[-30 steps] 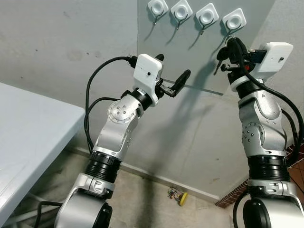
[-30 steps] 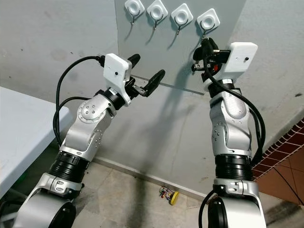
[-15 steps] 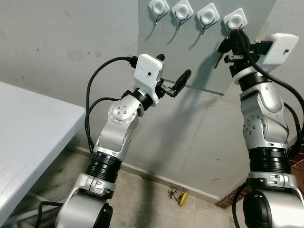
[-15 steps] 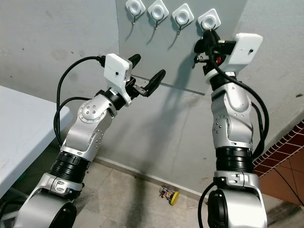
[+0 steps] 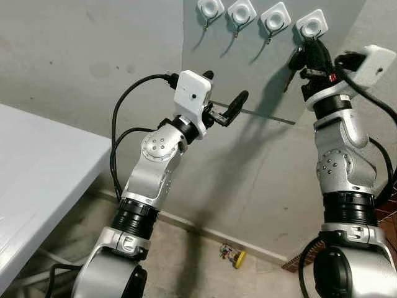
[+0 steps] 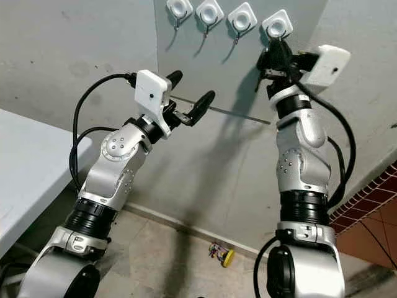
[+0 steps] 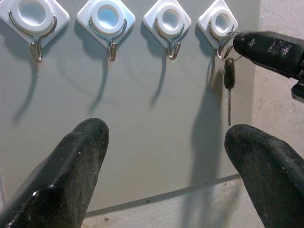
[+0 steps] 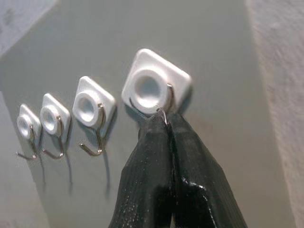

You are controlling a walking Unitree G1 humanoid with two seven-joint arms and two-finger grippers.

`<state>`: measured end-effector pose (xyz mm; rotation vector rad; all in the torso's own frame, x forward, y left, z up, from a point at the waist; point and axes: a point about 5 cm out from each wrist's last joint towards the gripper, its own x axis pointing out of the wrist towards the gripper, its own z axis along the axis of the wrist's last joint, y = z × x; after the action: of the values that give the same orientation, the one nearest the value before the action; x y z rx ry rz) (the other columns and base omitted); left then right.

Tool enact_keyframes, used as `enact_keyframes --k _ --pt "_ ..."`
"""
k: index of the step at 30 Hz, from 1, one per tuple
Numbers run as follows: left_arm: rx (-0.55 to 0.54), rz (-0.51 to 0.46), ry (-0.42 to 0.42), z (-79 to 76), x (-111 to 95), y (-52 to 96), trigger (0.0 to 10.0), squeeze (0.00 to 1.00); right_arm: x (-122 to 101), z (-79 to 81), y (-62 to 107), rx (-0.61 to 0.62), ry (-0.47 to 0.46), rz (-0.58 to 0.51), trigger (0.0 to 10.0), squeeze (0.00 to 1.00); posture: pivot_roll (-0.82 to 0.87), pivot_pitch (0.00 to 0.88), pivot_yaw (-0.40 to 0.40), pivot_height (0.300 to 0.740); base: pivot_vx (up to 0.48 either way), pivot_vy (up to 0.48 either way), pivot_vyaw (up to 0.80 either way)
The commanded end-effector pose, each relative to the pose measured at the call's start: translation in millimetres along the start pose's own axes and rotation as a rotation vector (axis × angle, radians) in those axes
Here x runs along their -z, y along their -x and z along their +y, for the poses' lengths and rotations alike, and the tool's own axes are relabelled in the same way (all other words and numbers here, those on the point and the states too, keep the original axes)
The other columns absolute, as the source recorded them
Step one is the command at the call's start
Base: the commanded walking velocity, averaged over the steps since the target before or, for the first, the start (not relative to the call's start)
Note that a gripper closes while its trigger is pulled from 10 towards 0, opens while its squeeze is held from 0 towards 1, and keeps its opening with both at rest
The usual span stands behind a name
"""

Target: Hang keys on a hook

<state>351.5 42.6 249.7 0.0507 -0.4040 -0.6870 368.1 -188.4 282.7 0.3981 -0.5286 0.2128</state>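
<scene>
Raised since a second ago, the right gripper point(image 8: 164, 121) now has its fingertips pressed together on the key ring at the rightmost hook point(image 7: 219, 24) of four on the grey wall panel point(image 5: 260, 112). From the ring the key point(image 7: 229, 85) hangs down, apparently looped on the hook wire, though that is hard to confirm. Farther back, the left gripper point(image 5: 223, 102) hovers with fingers spread.

White diamond-shaped hooks point(image 7: 107, 19) with silver wire on grey panel point(image 5: 248, 74). Black key point(image 7: 229, 78), silver blade. Black gripper fingers point(image 7: 78, 161); silver arms point(image 5: 158, 155). Pale table point(image 5: 37, 180) at left. Yellow object point(image 5: 232, 254) on beige floor point(image 5: 186, 261).
</scene>
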Motion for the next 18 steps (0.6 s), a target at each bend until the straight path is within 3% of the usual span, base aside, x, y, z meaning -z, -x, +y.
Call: enact_keyframes --k 1,12,13,14,18 --pt "0.0 -0.021 -0.006 -0.9 -7 -1.7 10.0 0.0 -4 -1.5 -2.9 0.011 -0.061 -0.014 10.0 0.0 0.02 0.06 -0.054 0.74 0.0 0.0 0.0" --pt "-0.016 -0.023 0.0 2.4 -9 -2.7 10.0 0.0 8 -3.7 3.3 0.034 -0.123 0.029 10.0 0.0 0.02 0.072 -0.051 0.74 0.0 0.0 0.0" --pt "-0.017 -0.023 -0.001 2.4 -9 -2.5 10.0 0.0 9 -3.7 4.5 0.034 -0.126 0.031 10.0 0.65 0.02 0.072 -0.051 0.74 0.0 0.0 0.0" --pt "-0.017 -0.022 -0.001 2.5 -8 -2.4 10.0 0.0 10 -4.0 5.4 0.038 -0.126 0.033 10.0 1.0 0.02 0.072 -0.051 0.74 0.0 0.0 0.0" --pt "-0.02 -0.02 0.002 2.8 -8 -1.5 10.0 0.0 12 -3.6 7.9 0.044 -0.136 0.037 10.0 1.0 0.02 0.076 -0.046 0.74 0.0 0.0 0.0"
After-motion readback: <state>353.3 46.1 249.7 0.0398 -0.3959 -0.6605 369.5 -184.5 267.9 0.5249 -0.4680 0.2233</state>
